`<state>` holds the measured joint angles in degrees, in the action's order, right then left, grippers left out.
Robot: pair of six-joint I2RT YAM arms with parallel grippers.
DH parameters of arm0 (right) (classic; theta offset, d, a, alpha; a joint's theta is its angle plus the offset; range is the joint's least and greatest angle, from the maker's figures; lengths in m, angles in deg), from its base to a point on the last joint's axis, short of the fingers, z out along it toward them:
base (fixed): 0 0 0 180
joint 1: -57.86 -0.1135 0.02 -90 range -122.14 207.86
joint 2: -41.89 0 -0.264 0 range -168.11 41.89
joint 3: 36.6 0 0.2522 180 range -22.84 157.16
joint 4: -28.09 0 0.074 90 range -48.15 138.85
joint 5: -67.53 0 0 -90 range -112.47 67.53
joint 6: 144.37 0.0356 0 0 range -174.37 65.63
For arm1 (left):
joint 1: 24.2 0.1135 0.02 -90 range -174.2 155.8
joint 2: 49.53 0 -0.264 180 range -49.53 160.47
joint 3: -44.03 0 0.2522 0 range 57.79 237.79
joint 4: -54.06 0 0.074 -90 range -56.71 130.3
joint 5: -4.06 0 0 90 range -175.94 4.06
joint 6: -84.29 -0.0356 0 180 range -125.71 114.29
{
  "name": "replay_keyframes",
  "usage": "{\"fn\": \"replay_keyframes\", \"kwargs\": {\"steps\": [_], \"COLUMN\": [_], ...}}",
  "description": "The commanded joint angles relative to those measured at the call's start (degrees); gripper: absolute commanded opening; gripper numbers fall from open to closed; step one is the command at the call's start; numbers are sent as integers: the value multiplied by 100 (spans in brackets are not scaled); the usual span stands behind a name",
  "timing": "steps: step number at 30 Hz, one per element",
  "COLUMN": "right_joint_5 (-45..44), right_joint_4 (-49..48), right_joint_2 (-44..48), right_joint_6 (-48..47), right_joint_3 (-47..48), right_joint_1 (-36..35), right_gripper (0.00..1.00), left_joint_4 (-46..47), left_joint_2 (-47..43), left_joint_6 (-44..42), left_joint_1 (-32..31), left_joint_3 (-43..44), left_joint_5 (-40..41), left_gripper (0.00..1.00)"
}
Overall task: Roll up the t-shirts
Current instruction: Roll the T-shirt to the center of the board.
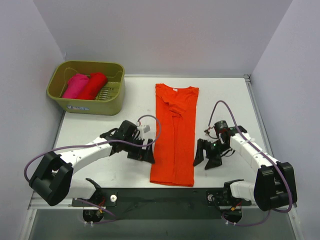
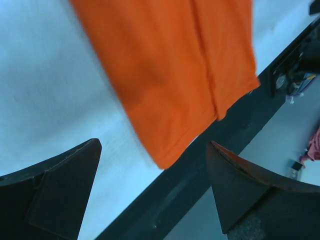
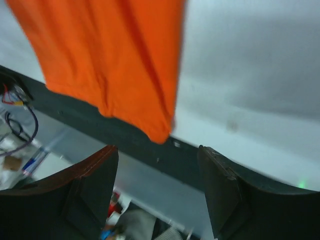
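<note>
The orange t-shirt [image 1: 174, 133] lies flat on the white table, folded lengthwise into a long strip, neck with white label at the far end. Its hem reaches the table's near edge in the left wrist view [image 2: 175, 75] and the right wrist view [image 3: 110, 60]. My left gripper [image 1: 143, 152] is open and empty just left of the shirt's lower part. My right gripper [image 1: 207, 157] is open and empty just right of it. The rolled red t-shirt [image 1: 93, 86] and the rolled magenta-pink t-shirt [image 1: 75, 86] lie in the basket.
An olive-green plastic basket [image 1: 107, 107] stands at the table's far left. A black rail [image 1: 165, 195] runs along the near edge, also seen in the left wrist view [image 2: 190, 180]. White walls enclose the table on three sides.
</note>
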<state>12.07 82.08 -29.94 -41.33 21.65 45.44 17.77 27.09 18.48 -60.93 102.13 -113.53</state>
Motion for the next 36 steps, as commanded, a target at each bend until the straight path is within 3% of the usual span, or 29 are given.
{"fn": "replay_keyframes", "kwargs": {"steps": [1, 6, 9, 16, 22, 28, 30, 32, 34, 36], "right_joint_5": [633, 448, 378, 676, 808, 791, 764, 625, 396, 307], "right_joint_4": [381, 390, 266, -287, -490, -639, -665, -622, -534, -516], "right_joint_2": [688, 365, -67, -761, -947, -1192, -1280, -1298, -1307, -1290], "right_joint_6": [1261, 1956, 2317, 2590, 2739, 2757, 2757, 2766, 2861, 2932], "right_joint_3": [-748, -1232, -1451, -1707, -1803, -1812, -1795, -1795, -1777, -1777], "right_joint_1": [-364, -875, -867, -840, -1007, -1042, -1095, -1157, -1323, -1516], "right_gripper": [66, 66, 61, 48, 44, 41, 37, 27, 28, 38], "left_joint_4": [178, 862, 995, 1321, 1514, 1435, 1382, 1338, 1312, 1312], "left_joint_2": [-270, -446, -324, 125, 415, 644, 696, 740, 749, 749], "left_joint_6": [973, 1588, 1799, 2222, 2442, 2609, 2644, 2661, 2670, 2679], "left_joint_1": [-71, -352, -537, -590, -686, -765, -774, -783, -809, -853], "left_joint_3": [-881, -1813, -1990, -2104, -2078, -2069, -2052, -2052, -2061, -2043], "left_joint_5": [-229, -519, -475, -282, -264, -141, -71, -36, 17, 35], "left_gripper": [97, 97, 90, 73, 63, 60, 58, 56, 54, 48]}}
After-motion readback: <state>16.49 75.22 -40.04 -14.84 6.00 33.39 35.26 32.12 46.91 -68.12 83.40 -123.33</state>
